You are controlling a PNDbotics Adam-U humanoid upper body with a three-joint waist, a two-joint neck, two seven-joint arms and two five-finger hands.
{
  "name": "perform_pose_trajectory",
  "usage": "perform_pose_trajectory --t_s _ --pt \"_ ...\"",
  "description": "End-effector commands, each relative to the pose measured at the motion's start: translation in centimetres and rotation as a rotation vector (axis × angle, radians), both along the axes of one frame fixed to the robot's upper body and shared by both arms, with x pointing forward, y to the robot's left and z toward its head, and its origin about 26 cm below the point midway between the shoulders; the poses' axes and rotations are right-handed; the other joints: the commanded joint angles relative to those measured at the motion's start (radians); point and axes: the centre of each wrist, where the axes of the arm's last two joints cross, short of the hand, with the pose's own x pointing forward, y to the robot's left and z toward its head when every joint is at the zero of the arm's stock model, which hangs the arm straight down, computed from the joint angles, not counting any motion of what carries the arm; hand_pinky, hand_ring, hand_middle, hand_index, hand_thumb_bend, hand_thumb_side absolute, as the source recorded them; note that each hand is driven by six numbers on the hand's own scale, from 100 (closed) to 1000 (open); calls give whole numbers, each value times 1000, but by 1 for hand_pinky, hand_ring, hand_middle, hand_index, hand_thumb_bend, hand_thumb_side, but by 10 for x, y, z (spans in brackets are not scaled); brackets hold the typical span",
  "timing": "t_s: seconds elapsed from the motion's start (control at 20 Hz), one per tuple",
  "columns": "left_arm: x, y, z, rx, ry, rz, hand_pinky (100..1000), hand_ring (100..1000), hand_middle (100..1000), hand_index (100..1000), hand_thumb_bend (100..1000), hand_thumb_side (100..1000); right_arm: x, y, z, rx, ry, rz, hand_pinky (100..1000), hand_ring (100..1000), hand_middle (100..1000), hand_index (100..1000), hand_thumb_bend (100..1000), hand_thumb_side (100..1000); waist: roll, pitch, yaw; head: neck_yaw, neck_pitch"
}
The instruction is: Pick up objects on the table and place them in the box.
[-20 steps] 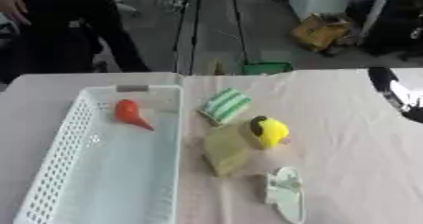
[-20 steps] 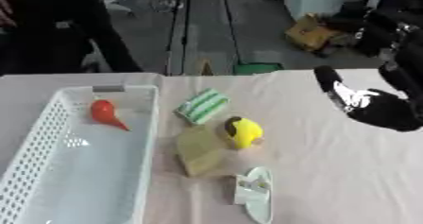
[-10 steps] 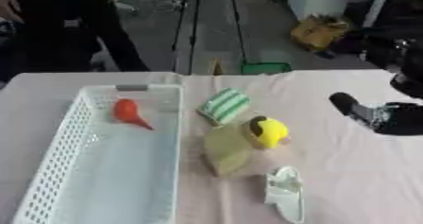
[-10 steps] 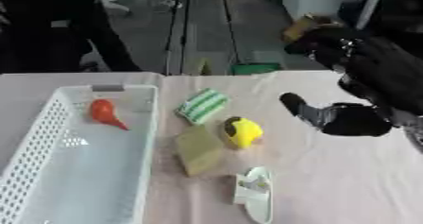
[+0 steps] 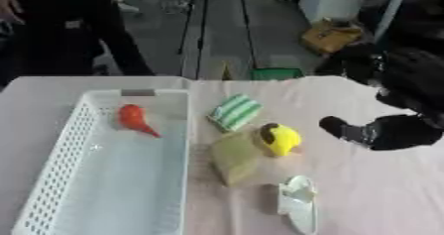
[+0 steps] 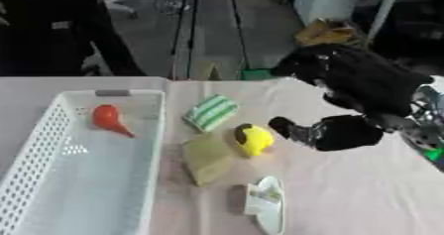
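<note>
A lab or studio: tripod legs (image 5: pixel 195 35) on bare grey floor (image 5: pixel 260 40) beyond the cloth-covered table (image 5: pixel 381 189).

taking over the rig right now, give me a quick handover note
Right hand: high above the table, short of the yellow toy, not touching it; fingers unclear.
Left hand: not in view.
Done: orange item lies in the white basket.
Left on the table: green striped item, yellow toy, tan block beside it, pale flat item nearest the camera.
</note>
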Motion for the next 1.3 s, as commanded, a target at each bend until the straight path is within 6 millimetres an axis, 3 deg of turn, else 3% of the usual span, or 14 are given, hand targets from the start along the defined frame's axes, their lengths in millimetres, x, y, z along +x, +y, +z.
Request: perform_pose_trajectory --t_s 0.05,0.2,0.25,0.4,0.7,0.8,0.85,0.95,1.05,1.3 --pt "-1 -1 8 16 -24 -12 1000 939 958 953 108 1000 -4 2 6 -85 32 -5 888 899 817 931 487 1000 -1 -21 2 -6 -2" --pt "0 -1 8 16 -22 -16 1000 938 957 952 108 1000 -4 4 0 -107 107 -8 886 893 812 928 491 1000 -3 -21 4 -7 -4" --pt "0 -1 8 15 -22 -16 1000 938 956 946 107 1000 -4 4 -2 -108 120 -10 848 830 774 908 501 1000 -3 -20 3 -7 -6" --pt "0 -2 8 14 -21 -19 1000 937 956 944 107 1000 -5 3 -12 -104 153 -14 843 785 758 901 509 1000 -2 -15 3 -7 -10" --pt "0 -3 8 13 -20 -22 1000 937 955 942 106 1000 -7 1 -31 -125 233 -16 859 822 778 926 543 1000 1 -11 2 -13 -11" --pt "0 -3 8 13 -19 -22 1000 937 955 942 106 1000 -7 2 -34 -133 253 -9 877 871 797 946 552 1000 2 -10 2 -14 -10" --pt "0 -3 8 13 -19 -22 1000 936 954 941 106 1000 -7 2 -36 -136 260 -6 900 914 817 956 604 1000 2 -10 2 -14 -10" --pt "0 -4 7 12 -18 -25 1000 936 952 936 101 1000 -8 4 -38 -143 269 5 893 897 803 952 658 979 4 -9 1 -15 -8" --pt "0 -4 7 14 -16 -28 1000 936 952 936 105 1000 -8 5 -40 -142 265 9 893 897 803 952 643 991 4 -9 0 -16 -8" --pt "0 -5 7 10 -15 -30 1000 934 946 930 103 1000 -5 5 -51 -98 273 5 858 794 730 910 628 982 5 -5 0 -18 -9"
